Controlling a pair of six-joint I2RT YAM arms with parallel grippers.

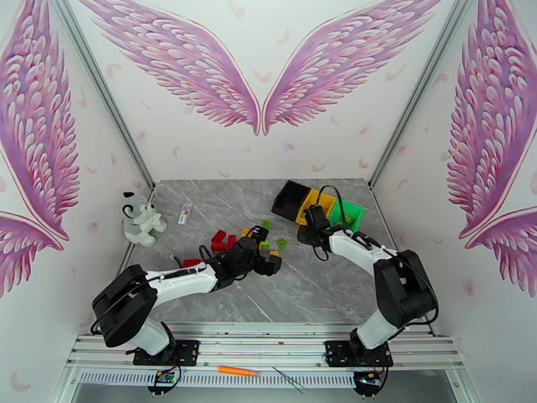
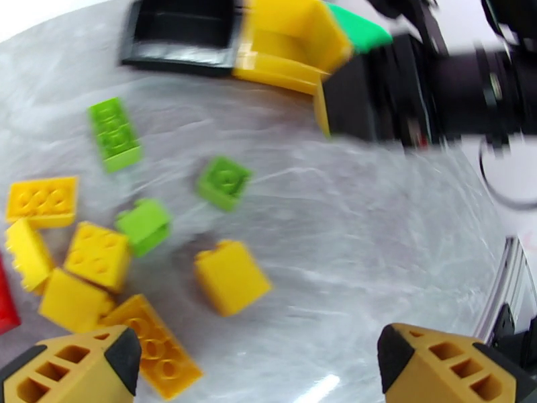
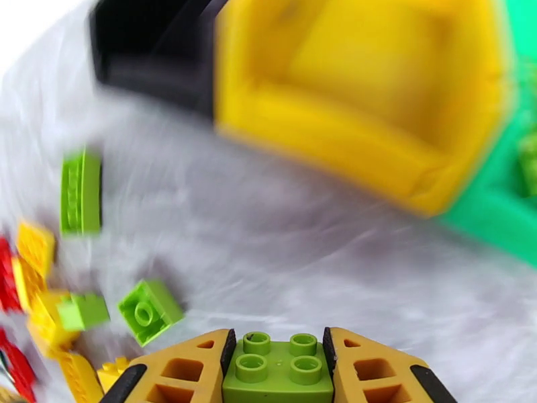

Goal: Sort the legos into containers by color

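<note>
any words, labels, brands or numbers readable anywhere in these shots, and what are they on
No text can be read in any view.
white-and-orange tube: any print is too small to read.
green lego in the right end effector: no legible mark on the studs.

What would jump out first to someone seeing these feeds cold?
The huge pink wings painted on the back wall. Then the right end effector, shut on a light green brick, just short of the yellow bin. The left end effector hangs open over loose bricks in yellow, green and red.
</note>
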